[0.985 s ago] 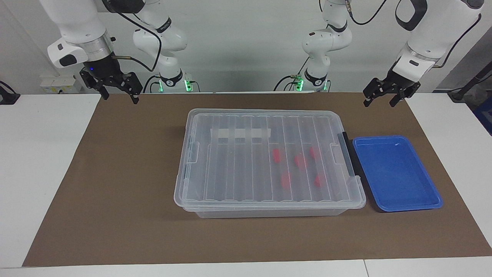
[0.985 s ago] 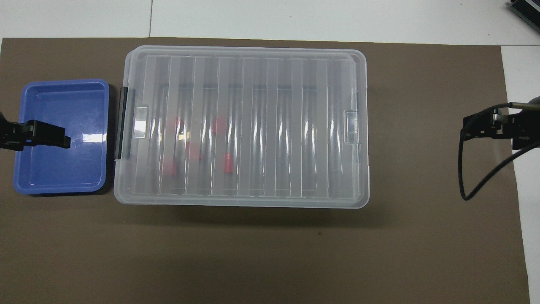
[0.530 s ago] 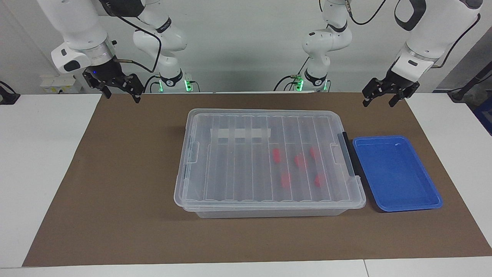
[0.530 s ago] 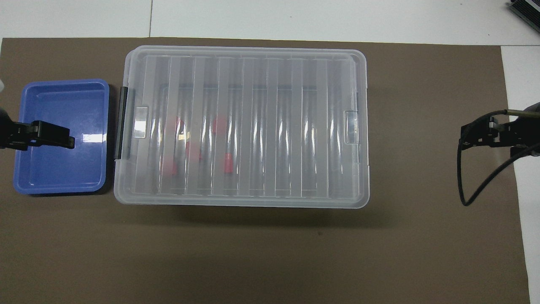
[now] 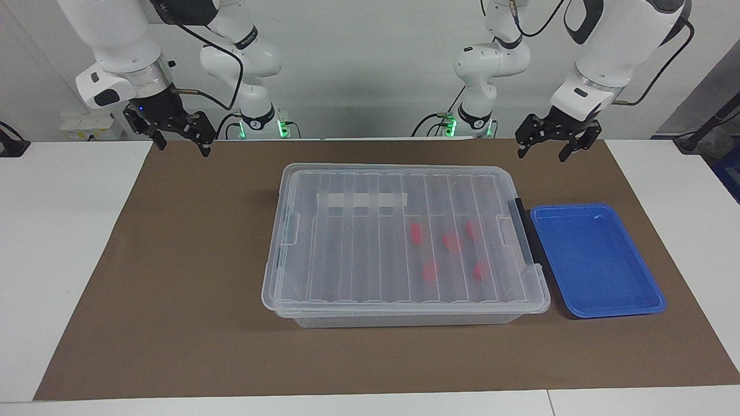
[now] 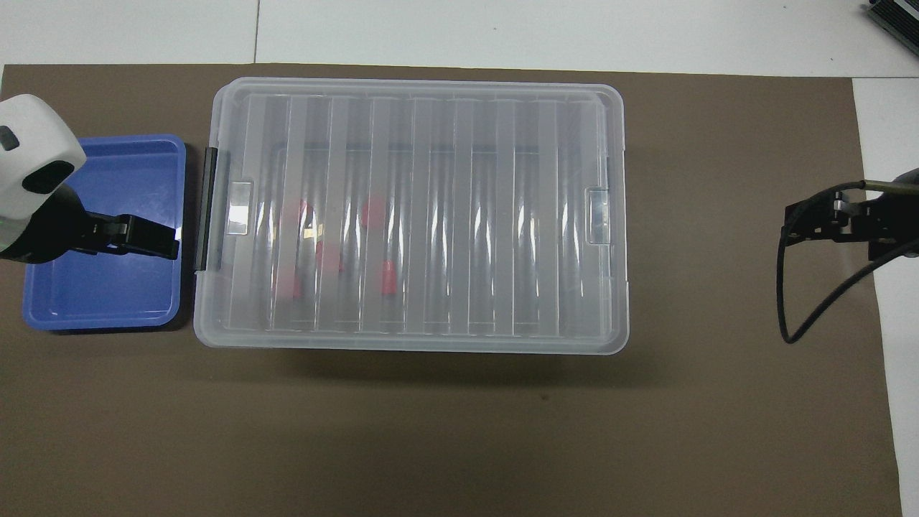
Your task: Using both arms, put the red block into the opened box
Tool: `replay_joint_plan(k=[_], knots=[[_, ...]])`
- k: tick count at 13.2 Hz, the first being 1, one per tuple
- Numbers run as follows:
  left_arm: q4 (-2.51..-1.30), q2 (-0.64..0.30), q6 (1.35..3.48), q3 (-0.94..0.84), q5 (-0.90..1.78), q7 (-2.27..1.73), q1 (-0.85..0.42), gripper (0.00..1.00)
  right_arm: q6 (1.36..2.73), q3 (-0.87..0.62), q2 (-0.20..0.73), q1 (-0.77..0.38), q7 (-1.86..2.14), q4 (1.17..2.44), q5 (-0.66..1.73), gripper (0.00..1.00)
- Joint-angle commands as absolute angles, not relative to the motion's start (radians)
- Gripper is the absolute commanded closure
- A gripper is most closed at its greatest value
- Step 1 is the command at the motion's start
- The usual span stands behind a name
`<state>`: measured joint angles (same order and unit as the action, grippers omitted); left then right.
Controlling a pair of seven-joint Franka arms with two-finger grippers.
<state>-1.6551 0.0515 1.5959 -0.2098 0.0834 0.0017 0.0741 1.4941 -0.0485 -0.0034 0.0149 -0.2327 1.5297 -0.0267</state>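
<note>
The box [image 5: 347,254] [image 6: 459,215] is a clear bin in the middle of the brown mat, and its ribbed lid lies shut on it. Several red blocks [image 5: 429,270] [image 6: 388,278] show through the lid, toward the left arm's end. My left gripper [image 5: 541,155] [image 6: 165,244] hangs open and empty in the air; from above it covers the blue tray's edge beside the box's dark handle [image 5: 523,231]. My right gripper [image 5: 181,148] [image 6: 790,230] hangs open and empty over the mat's edge at the right arm's end, well away from the box.
A shallow blue tray [image 5: 595,266] [image 6: 108,294] with nothing in it lies beside the box at the left arm's end. White tabletop [image 5: 63,242] surrounds the brown mat [image 5: 191,277]. A black cable [image 6: 811,316] loops below the right gripper.
My left gripper has swung from over the tray's outer end toward the box's handle end. The right gripper has barely moved. Box, lid and blocks have not moved.
</note>
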Motion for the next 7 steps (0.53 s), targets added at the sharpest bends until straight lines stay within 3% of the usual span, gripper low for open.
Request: replay_joint_plan(k=[1,7], knots=[[-1.689,0.081,1.617,-0.195,0.098,0.005,0.077,0.00,1.529,-0.054,-0.015,0.015,-0.250,1.540,-0.043,0.00],[-1.689,0.081,1.618,-0.196,0.098,0.005,0.063,0.00,1.529,-0.054,-0.017,0.015,-0.252,1.548,-0.043,0.00]])
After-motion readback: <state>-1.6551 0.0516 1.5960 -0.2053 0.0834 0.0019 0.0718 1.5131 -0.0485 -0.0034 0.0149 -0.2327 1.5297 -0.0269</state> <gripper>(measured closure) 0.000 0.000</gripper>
